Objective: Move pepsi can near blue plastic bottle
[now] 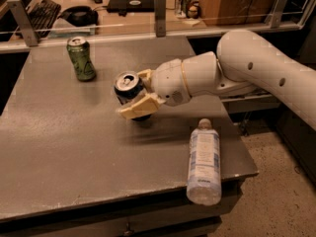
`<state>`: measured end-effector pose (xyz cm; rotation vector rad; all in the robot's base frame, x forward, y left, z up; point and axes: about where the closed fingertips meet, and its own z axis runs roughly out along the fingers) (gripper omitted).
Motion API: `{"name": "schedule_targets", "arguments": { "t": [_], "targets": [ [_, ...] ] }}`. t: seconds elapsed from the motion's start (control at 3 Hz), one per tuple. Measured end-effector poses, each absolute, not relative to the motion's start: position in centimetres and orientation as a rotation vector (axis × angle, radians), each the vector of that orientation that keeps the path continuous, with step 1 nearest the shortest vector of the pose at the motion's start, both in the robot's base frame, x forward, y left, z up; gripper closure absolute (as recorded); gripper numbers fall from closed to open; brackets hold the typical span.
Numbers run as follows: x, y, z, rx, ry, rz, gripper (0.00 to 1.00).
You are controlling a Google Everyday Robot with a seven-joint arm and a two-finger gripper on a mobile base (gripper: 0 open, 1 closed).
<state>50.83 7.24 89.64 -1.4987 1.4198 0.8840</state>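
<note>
The pepsi can (129, 92), dark blue with a silver top, is held between the two tan fingers of my gripper (137, 93) above the middle of the grey table. The gripper is shut on the can, and the white arm reaches in from the right. The blue plastic bottle (203, 159) lies on its side at the table's front right corner, cap pointing away, its base over the edge. The can is up and to the left of the bottle's cap, a short gap away.
A green dented can (81, 58) stands upright at the back left of the table (59, 147). Behind the table runs a rail with a desk holding a keyboard (42, 14) and other items. The floor lies to the right.
</note>
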Motion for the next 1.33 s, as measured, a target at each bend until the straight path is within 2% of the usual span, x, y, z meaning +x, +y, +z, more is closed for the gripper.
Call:
{"name": "schedule_targets", "arguments": {
  "t": [0.33, 0.67, 1.33],
  "targets": [
    [51.7, 0.7, 89.2, -1.447, 1.498, 0.839, 1.0],
    [52.0, -3.5, 88.9, -1.398, 1.56, 0.831, 0.84],
    [53.1, -5.3, 88.1, -1.34, 1.592, 0.863, 0.38]
  ]
}}
